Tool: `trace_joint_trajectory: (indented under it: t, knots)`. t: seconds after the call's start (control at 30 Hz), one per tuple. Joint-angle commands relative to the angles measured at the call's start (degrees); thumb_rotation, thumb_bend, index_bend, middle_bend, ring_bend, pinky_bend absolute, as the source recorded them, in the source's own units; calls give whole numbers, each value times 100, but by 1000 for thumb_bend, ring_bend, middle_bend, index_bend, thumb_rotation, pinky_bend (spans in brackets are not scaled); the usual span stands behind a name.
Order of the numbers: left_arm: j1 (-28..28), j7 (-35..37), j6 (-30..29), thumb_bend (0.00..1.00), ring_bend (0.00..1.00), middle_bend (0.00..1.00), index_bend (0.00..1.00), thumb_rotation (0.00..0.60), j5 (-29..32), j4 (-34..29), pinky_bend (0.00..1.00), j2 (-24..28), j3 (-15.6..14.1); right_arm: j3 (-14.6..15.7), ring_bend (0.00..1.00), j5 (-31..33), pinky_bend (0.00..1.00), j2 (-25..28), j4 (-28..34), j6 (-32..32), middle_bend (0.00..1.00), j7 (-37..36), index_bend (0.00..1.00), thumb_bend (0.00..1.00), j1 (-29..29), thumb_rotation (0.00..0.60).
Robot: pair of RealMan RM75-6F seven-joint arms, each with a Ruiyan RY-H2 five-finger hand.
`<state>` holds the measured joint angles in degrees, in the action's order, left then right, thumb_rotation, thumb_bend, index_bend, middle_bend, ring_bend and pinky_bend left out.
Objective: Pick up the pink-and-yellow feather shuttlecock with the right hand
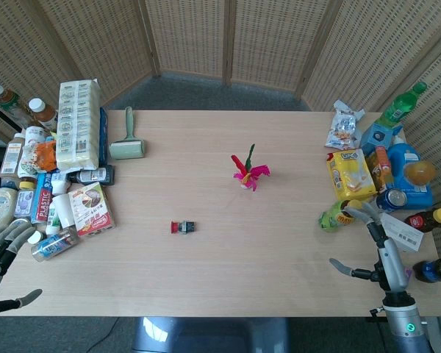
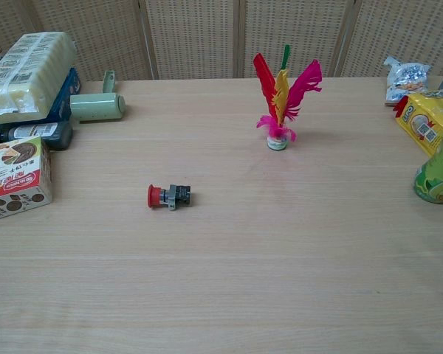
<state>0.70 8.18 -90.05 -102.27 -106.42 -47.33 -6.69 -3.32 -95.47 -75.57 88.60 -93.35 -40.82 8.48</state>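
Upright, pink-and-yellow feather shuttlecock (image 1: pixel 248 173) stands mid-table on weighted base, untouched; right hand (image 1: pixel 367 243) released, fingers spread, well apart near table (image 1: pixel 279 250) edge, free for reach.

The left hand (image 1: pixel 4 243) is cropped by the head view's left edge, and neither hand appears in the chest view. There, the picture's edges cut off the green bottle (image 2: pixel 438 171) at right and the snack box (image 2: pixel 13 177) at left. Labels on the packages crowded along the worktop (image 1: pixel 220 272) are too small to read.
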Motion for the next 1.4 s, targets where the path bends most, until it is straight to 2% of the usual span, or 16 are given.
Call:
trace_joint_trajectory:
  t: [0.03, 0.5, 0.6, 0.8, 0.97, 1.1, 1.23, 1.4]
  knots:
    - [-2, 4, -3, 0, 0, 0, 0, 600, 0, 0, 0, 4, -1, 9, 0, -4, 0, -4, -3, 2, 217, 8, 170, 0, 0, 600]
    - [54, 139, 88, 0, 0, 0, 0, 600, 163, 41, 0, 23, 48, 80, 0, -99, 0, -155, 13, 219, 201, 301, 142, 0, 133, 600]
    - [117, 121, 231, 0, 0, 0, 0, 600, 314, 43, 0, -7, 92, 30, 0, -137, 0, -210, 192, 481, 188, 481, 129, 0, 337, 600]
    - [182, 58, 350, 0, 0, 0, 0, 600, 485, 24, 0, -52, 167, -258, 0, 92, 0, -366, 682, 1229, 169, 986, 115, 0, 880, 600]
    - [238, 70, 474, 0, 0, 0, 0, 600, 629, 35, 0, -72, 209, -544, 0, 677, 0, -636, 844, 2152, 67, 1254, 68, 0, 1427, 600]
    - [261, 144, 501, 0, 0, 0, 0, 600, 705, 59, 0, -59, 241, -786, 0, 1320, 0, -918, 540, 2846, 5, 1111, 34, 0, 1793, 600]
    - [277, 207, 530, 0, 0, 0, 0, 600, 774, 94, 0, -53, 265, -991, 0, 1900, 0, -1251, -69, 3357, 0, 911, 22, 0, 2051, 600]
    - [285, 220, 555, 0, 0, 0, 0, 600, 867, 115, 0, -51, 296, -1130, 0, 2320, 0, -1508, -748, 3837, 0, 659, 5, 0, 2256, 600]
